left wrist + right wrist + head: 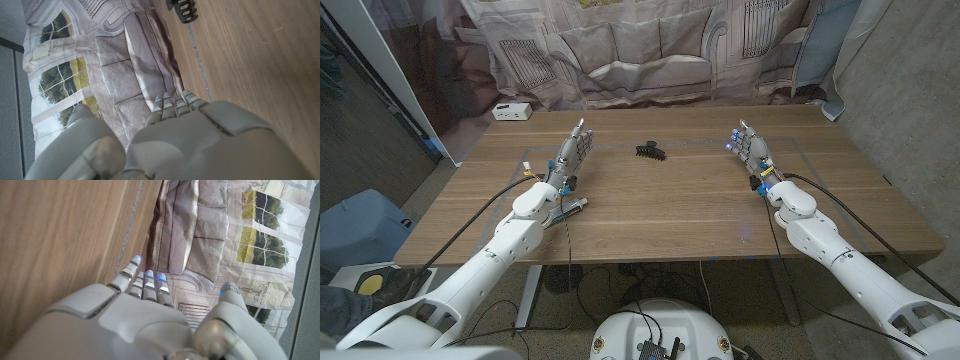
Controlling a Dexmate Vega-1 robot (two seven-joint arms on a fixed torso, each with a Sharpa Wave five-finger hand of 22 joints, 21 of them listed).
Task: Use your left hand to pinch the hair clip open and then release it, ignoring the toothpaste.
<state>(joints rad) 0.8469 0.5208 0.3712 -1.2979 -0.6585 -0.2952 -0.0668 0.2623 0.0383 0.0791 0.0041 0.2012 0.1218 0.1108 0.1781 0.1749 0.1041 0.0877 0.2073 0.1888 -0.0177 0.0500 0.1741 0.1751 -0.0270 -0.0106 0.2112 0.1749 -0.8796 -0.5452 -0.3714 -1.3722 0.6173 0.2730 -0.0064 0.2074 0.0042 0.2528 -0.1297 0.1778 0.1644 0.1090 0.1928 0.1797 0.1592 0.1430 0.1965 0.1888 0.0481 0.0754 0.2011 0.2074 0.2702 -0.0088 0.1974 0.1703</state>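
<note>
Small black toothed plastic hair clip (648,152) lying alone on the brown wooden worktop (670,205) toward the far middle, at about two o'clock from the left robot hand (570,153) and well apart from it, seen again on the wood in the left wrist view (183,10). Left robot hand standing on edge with fingers (172,106) straight and loosely apart, holding nothing. Right robot hand (749,145) at three o'clock of the clip, likewise extended and empty, blue-lit fingertips (148,275) up off the wood.
</note>
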